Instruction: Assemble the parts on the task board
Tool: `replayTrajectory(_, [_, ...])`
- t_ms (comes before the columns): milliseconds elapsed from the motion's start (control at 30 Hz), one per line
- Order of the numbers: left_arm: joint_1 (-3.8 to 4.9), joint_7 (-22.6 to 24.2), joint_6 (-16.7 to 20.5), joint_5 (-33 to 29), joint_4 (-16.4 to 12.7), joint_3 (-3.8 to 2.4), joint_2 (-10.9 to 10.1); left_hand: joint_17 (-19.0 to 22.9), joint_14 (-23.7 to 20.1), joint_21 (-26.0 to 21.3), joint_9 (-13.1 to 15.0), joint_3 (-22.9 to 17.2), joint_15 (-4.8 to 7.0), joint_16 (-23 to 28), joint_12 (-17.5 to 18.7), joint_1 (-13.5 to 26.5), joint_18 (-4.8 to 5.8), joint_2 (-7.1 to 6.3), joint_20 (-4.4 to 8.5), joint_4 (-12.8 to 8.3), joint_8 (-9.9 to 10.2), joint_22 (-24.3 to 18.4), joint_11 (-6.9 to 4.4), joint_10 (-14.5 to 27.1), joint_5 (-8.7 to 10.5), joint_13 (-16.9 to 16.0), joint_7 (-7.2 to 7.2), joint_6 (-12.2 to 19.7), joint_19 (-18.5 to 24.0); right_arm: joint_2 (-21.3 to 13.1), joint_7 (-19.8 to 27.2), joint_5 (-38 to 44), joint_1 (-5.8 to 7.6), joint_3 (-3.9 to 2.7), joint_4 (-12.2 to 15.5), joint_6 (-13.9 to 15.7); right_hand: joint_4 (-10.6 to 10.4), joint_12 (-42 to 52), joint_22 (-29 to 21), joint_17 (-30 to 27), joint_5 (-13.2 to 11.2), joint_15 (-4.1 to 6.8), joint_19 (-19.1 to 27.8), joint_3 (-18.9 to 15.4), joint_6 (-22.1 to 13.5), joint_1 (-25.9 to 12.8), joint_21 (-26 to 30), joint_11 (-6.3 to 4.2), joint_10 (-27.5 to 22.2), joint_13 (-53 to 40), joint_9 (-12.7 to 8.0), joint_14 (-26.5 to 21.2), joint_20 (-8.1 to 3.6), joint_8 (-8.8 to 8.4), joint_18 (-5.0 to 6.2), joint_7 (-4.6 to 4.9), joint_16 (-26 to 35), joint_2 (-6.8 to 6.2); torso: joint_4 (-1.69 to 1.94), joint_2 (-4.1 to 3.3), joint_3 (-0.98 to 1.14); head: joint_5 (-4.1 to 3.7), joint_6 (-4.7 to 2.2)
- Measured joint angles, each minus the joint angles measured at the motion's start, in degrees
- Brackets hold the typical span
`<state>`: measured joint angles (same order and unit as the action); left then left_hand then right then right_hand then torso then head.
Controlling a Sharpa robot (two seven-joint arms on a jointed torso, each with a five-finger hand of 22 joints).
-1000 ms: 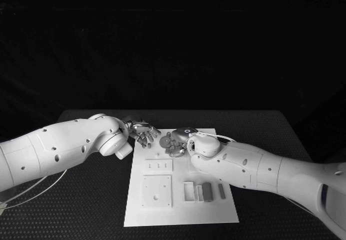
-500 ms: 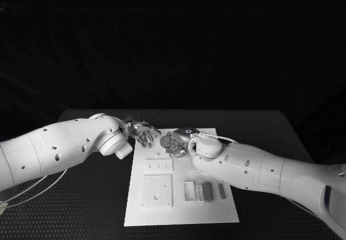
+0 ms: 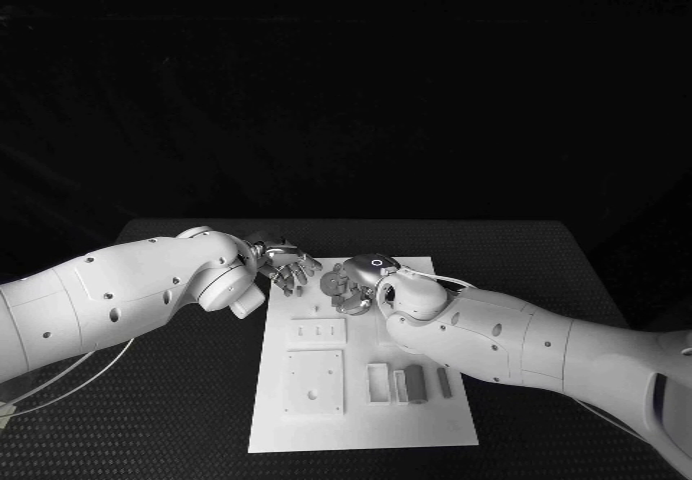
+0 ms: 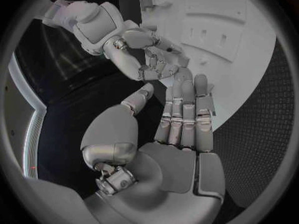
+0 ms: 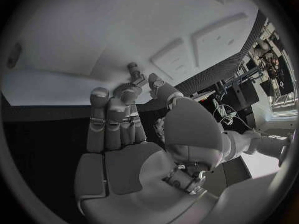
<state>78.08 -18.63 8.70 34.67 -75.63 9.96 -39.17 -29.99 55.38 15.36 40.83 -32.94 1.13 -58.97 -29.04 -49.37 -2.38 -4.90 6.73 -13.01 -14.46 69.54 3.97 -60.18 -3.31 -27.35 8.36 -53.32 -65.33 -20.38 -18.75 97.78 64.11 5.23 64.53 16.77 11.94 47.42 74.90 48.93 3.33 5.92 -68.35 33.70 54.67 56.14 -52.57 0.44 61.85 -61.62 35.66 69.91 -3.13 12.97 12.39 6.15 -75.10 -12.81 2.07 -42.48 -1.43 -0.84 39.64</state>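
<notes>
Task board (image 3: 361, 420): white plate below both hands' fingers.
Parts (image 3: 414, 383): some lying close to fingertips.
Left hand (image 3: 290, 267): fingers spread, holding nothing.
Right hand (image 3: 351, 285): fingers curled; contents unclear.
Risk: close hands may collide.

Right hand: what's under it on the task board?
Under the right hand's fingers the head view shows grey gear-like parts on the white task board at the far end, near the left hand. Whether another part lies beneath its palm cannot be seen; the palm covers that spot.
</notes>
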Motion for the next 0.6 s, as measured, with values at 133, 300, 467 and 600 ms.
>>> replayTrajectory(133, [0.0,0.0,-0.09,-0.01,0.0,0.0,-0.07,0.05,0.0,0.0,0.0,0.0,0.0,0.0,0.0,0.0,-0.03,0.0,0.0,0.0,0.0,0.0,0.0,0.0,0.0,0.0,0.11,0.11,0.0,-0.22,0.37,0.0,-0.03,0.18,0.34,0.01,0.24,0.32,0.0,0.09,0.0,-0.03,0.08,0.22,-0.18,0.69,0.0,0.0,0.0,0.07,0.32,-0.03,0.08,0.3,0.0,0.0,0.0,0.69,0.01,0.0,-0.01,0.0,0.04])
replayTrajectory(300, [0.0,-0.02,-0.18,-0.01,0.01,0.0,-0.14,0.05,0.0,0.0,-0.05,0.0,0.0,0.0,0.0,0.0,-0.06,0.0,-0.01,0.0,0.0,0.0,-0.01,0.01,0.0,0.05,0.18,0.21,0.01,-0.37,0.8,-0.04,-0.05,0.5,0.43,-0.23,0.63,0.74,0.0,0.15,0.0,-0.03,0.08,0.31,-0.04,1.05,0.0,0.0,0.0,0.26,0.77,-0.03,0.08,0.88,0.0,0.14,0.0,1.05,0.01,-0.01,-0.02,-0.04,0.1])
replayTrajectory(467, [0.0,-0.04,-0.26,-0.01,0.04,0.0,-0.14,0.05,0.0,0.0,-0.05,0.0,0.0,0.0,0.0,0.0,-0.08,0.0,-0.01,0.0,0.0,0.0,-0.02,0.02,0.0,0.05,0.17,0.23,0.01,-0.4,1.07,-0.06,-0.06,0.63,0.45,-0.6,0.63,0.74,0.0,0.19,0.0,-0.03,0.07,0.31,0.39,1.28,0.08,-0.23,0.22,0.34,0.9,-0.03,0.09,1.17,0.0,-0.23,0.0,1.28,0.01,-0.01,-0.06,-0.07,0.12])
replayTrajectory(600, [0.0,-0.06,-0.33,-0.02,0.05,0.0,-0.15,0.05,0.0,0.0,-0.05,0.0,0.0,0.0,0.0,0.0,-0.07,0.0,-0.02,0.0,0.0,0.01,-0.02,0.02,0.0,0.05,0.15,0.24,0.02,-0.37,1.24,-0.07,-0.06,0.68,0.34,-0.86,0.63,0.95,0.0,0.2,0.0,-0.04,0.07,0.31,0.48,1.28,0.08,-0.23,0.22,0.34,0.9,-0.02,0.09,1.17,0.0,-0.17,0.0,1.28,0.03,-0.01,-0.06,-0.12,0.14])
